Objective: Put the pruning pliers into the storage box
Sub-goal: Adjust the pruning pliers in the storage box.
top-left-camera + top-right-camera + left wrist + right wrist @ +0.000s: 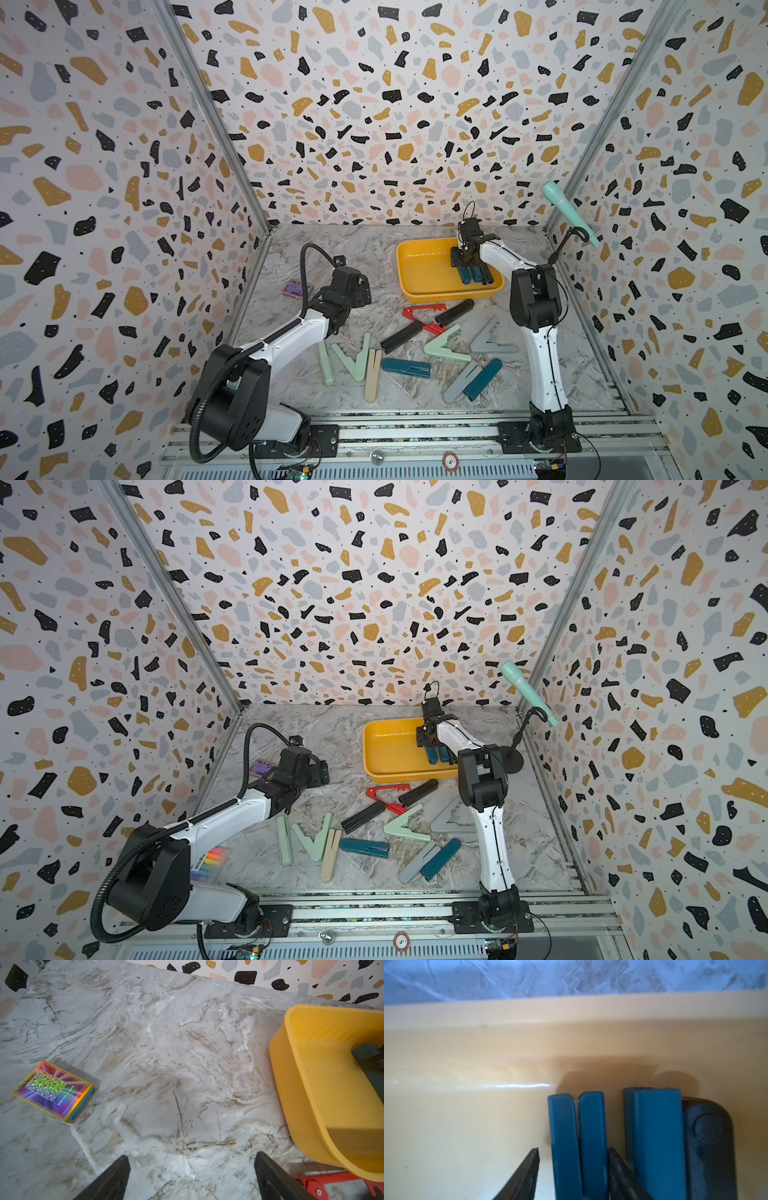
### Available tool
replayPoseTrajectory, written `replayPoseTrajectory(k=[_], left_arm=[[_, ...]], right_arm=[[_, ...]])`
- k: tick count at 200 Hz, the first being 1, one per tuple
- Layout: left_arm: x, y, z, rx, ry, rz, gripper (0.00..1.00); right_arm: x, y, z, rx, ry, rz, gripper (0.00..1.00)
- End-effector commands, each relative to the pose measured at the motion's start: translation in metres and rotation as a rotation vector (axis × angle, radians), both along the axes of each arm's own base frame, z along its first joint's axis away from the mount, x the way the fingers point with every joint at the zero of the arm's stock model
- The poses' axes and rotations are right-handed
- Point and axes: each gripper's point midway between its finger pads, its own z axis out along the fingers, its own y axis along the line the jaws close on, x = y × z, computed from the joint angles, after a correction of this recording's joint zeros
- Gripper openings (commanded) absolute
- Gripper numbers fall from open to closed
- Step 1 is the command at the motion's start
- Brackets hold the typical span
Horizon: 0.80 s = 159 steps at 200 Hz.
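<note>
Terrazzo-patterned walls (374, 104) close in a grey marble tabletop (415, 401). Biggest on it is the yellow storage box (419, 266), lying directly under the right gripper (574, 1150) and off to one side of the left gripper (192, 1159), clear of its fingers. A mint-green microphone (569, 212) on a black stand rises beyond the right gripper, outside the box. The right gripper reaches down into the box close to a wall, jaws apart, straddling closed dark teal pruning pliers (577, 1136) that lie flat on the box floor. A clear gap separates them from one finger; the other finger sits right at their edge, and I cannot tell whether it touches. Just past that finger lie a second teal pair (656, 1136) and, against it, a black pair (710, 1136), both inside the box. The left gripper hovers over bare marble, jaws wide apart with nothing between them. Eleven loose pliers (444, 347) in black, mint, grey, teal, beige and red lie outside the box, between the two arms and nearer the arm bases than either gripper. Of these, the red pair (309, 1184) is off to one side of the left gripper. A holographic purple card box (52, 1091) lies on the opposite side of the left gripper from the storage box, well apart.
</note>
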Motion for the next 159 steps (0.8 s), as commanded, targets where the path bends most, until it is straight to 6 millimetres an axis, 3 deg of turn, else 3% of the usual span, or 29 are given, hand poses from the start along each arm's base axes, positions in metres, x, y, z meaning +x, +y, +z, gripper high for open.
replayPoseTrajectory(k=[1,50,77,120,159], left_arm=[[-0.004,0.01,0.002,0.014,-0.004,0.032,0.93],[-0.02,0.026,-0.001,0.013,-0.002,0.106,0.93],[-0.037,0.037,-0.008,-0.008,0.01,0.164,0.93],[-0.067,0.056,-0.007,-0.036,-0.009,0.278,0.93],[-0.1,0.066,-0.03,-0.121,0.026,0.373,0.9]], right_arm=[[0.007,0.004,0.027,0.014,-0.049,-0.014,0.56],[0.013,0.007,0.066,0.018,-0.144,-0.027,0.61],[0.013,0.007,0.094,0.038,-0.204,-0.028,0.66],[0.006,0.009,0.131,0.065,-0.286,-0.007,0.68],[-0.006,0.006,0.153,0.083,-0.34,0.006,0.69]])
